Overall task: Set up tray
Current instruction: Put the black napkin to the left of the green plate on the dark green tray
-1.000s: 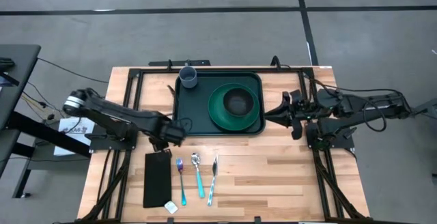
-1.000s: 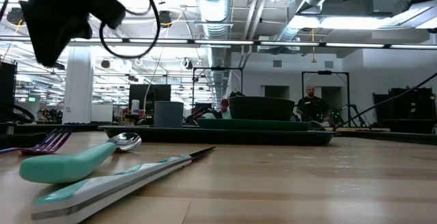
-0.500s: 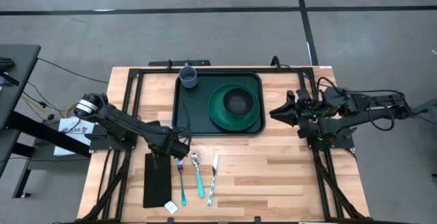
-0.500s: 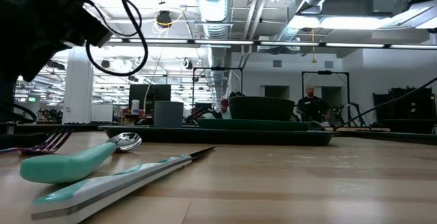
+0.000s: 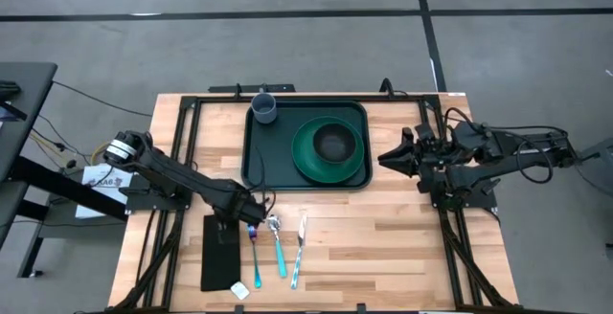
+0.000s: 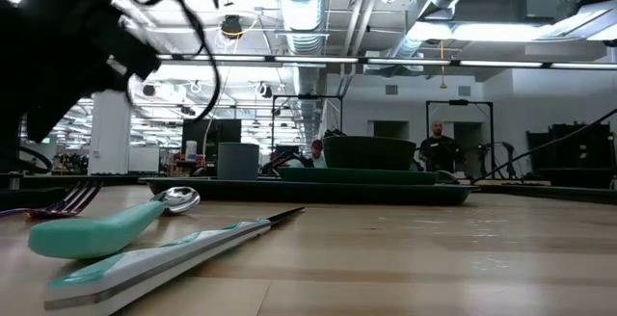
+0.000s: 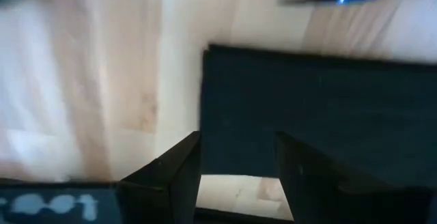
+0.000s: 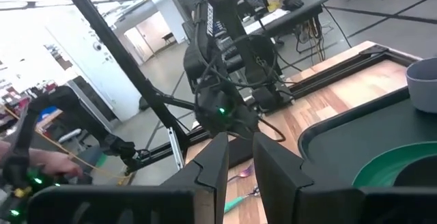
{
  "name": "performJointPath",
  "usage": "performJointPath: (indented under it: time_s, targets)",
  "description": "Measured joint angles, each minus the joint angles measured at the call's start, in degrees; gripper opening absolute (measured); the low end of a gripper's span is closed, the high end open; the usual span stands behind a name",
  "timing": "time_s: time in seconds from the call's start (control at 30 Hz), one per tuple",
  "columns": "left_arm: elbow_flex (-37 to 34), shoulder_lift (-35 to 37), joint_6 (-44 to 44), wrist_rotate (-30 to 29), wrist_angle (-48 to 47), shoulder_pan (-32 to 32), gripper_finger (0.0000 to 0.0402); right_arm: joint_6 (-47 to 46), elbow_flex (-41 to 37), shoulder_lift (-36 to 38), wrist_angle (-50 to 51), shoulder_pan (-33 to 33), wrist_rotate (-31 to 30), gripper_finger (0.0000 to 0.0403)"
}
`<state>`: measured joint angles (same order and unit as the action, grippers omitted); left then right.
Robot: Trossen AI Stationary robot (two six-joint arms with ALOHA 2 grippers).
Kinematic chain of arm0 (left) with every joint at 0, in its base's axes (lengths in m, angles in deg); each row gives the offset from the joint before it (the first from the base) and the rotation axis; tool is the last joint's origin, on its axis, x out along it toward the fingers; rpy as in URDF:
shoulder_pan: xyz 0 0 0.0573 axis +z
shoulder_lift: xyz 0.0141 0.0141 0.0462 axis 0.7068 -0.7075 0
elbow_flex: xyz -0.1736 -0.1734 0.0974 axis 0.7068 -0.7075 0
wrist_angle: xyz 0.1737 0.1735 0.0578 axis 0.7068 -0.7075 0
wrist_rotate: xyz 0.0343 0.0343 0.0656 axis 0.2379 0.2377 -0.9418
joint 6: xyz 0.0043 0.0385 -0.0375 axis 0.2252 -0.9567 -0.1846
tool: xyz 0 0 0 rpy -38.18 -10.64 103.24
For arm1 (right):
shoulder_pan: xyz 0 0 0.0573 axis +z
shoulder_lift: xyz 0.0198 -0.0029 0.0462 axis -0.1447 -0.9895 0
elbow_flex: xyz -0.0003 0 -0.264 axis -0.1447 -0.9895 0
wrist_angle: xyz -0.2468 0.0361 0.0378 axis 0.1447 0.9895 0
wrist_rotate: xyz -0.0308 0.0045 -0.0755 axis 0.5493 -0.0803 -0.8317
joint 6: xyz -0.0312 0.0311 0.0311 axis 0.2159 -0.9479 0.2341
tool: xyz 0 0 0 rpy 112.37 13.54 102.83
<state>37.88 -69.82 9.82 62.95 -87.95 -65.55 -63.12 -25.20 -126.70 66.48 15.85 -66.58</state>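
Note:
The dark green tray (image 5: 263,156) lies at the table's far middle. On it rest a round green plate (image 5: 330,148) and a grey cup (image 5: 263,109). In the low view the tray (image 6: 308,190) shows edge-on. A flat black napkin (image 5: 221,252) lies near the left front, with a purple fork (image 5: 253,239), a teal spoon (image 5: 278,249) and a knife (image 5: 299,252) beside it. My left gripper (image 5: 251,211) is open over the napkin's far end (image 7: 321,108), its fingers astride the edge. My right gripper (image 5: 385,156) hovers right of the tray, fingers a narrow gap apart (image 8: 240,157).
Black frame rails (image 5: 192,113) run along the table's left, far and right sides. A small white tag (image 5: 239,292) sits by the napkin's near end. Bare wood (image 5: 383,247) lies at the right front. A person (image 6: 440,147) stands far behind the table.
My left gripper has moved from the tray's near left corner toward the near edge and slightly right, lowering over the napkin's far end. My right gripper has drawn back slightly from the tray's right rim toward the table's right edge, then held still.

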Motion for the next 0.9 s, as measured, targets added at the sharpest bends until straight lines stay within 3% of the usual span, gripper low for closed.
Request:
performJointPath:
  time_s: [0.23, 0.47, 0.67, 0.9]
  targets:
    - [-6.68, -0.02, -0.04, 3.36, 2.54, -0.13, 0.0169, -0.34, 0.0, 0.0, 0.0, 0.0, 0.01, 0.0064]
    - [-8.69, -0.02, -0.81, 2.4, 8.05, -0.13, 0.0169, -0.34, 0.0, 0.0, 0.0, 0.0, 0.01, 0.0064]
    - [-10.04, -0.02, -0.39, -1.87, 12.07, -0.12, 0.0169, -0.34, 0.0, 0.0, 0.0, 0.0, 0.01, 0.0064]
    - [-12.96, 0.02, 1.4, -1.81, 16.43, -0.11, 0.0169, -0.34, 0.0, 0.0, 0.0, 0.0, 0.03, 0.0064]
